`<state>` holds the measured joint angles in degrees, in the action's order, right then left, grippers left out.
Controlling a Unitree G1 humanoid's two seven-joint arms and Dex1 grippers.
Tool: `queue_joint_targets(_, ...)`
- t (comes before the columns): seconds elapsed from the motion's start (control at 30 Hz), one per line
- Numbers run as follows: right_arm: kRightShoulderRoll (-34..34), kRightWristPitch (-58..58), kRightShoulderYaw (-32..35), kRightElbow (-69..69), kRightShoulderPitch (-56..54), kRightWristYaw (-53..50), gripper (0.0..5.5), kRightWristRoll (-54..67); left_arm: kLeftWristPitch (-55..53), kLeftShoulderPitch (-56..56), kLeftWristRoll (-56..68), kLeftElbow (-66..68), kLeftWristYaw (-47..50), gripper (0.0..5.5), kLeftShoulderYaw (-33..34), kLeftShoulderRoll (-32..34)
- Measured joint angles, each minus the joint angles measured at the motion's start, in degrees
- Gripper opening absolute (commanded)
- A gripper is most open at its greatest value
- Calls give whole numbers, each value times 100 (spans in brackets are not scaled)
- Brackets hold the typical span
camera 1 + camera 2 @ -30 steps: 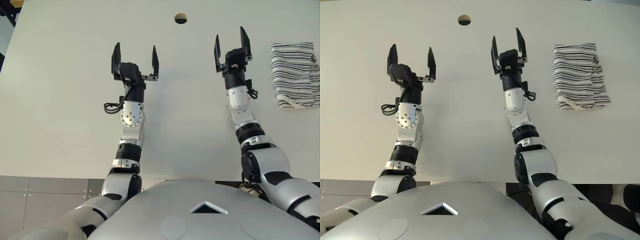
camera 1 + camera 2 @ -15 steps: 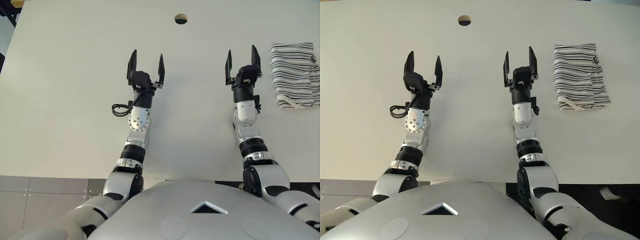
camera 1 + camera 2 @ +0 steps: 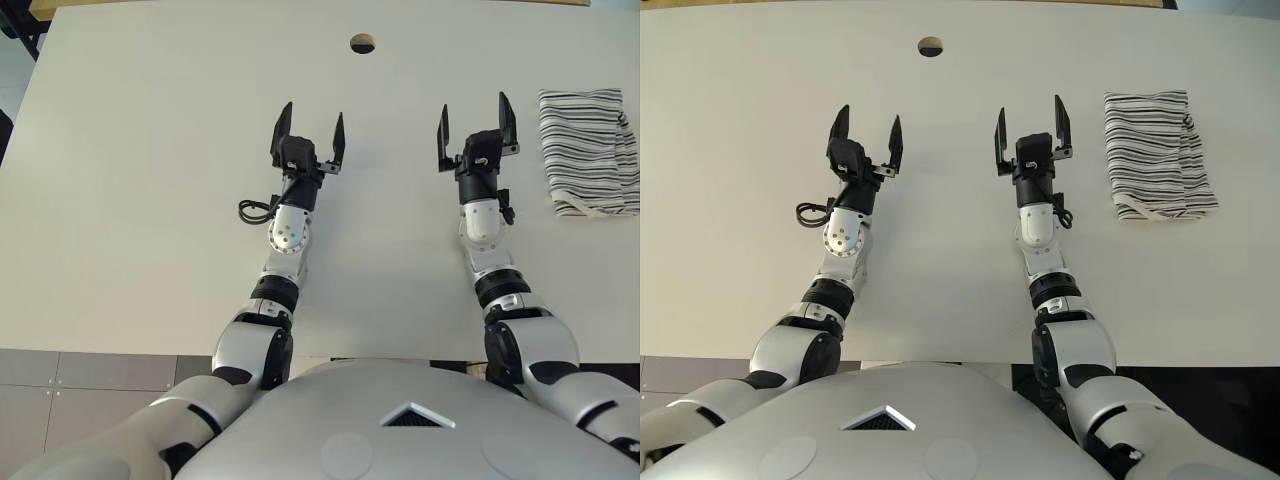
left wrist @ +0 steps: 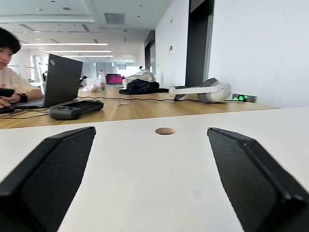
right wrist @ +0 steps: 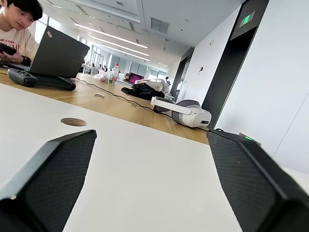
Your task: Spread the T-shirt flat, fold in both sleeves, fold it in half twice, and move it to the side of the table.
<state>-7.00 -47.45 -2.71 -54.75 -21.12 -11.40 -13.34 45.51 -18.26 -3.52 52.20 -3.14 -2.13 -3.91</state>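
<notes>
The T-shirt [image 3: 588,150] lies folded into a compact striped rectangle near the right edge of the table [image 3: 150,150], flat on the white top, with its layered edges showing at the near end. Neither gripper touches it. The right gripper [image 3: 473,102] is over the table to the left of the shirt, with bare tabletop between them. Its jaws stand wide apart and empty, pointing away from the robot. The left gripper [image 3: 314,112] is beside it toward the table's middle, at about the same reach, its jaws likewise spread and empty. Both arms stretch forward roughly parallel. A small round hole [image 3: 362,43] sits in the tabletop beyond the grippers, between their lines (closer to the left one's). In the left wrist view the two dark fingers [image 4: 53,169] frame bare white surface with the hole ahead of them. The right wrist view shows a similar wide gap between its fingers [image 5: 53,179]. Beyond the table's far edge is a wooden desk [image 4: 145,108] carrying a laptop [image 5: 58,55] and a white headset [image 5: 181,110].
</notes>
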Motion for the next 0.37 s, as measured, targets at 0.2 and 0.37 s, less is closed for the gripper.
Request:
queue_joint_targets(0.2,-44,-202,-5,-447,-216,-215,425,-6,60,-390,1,688,-35,506,54,-95)
queue_joint_targets(0.37,-80,-348,24,-523,-261,-443,425,-9,66,-643,-3,1090,-36,506,63,-278)
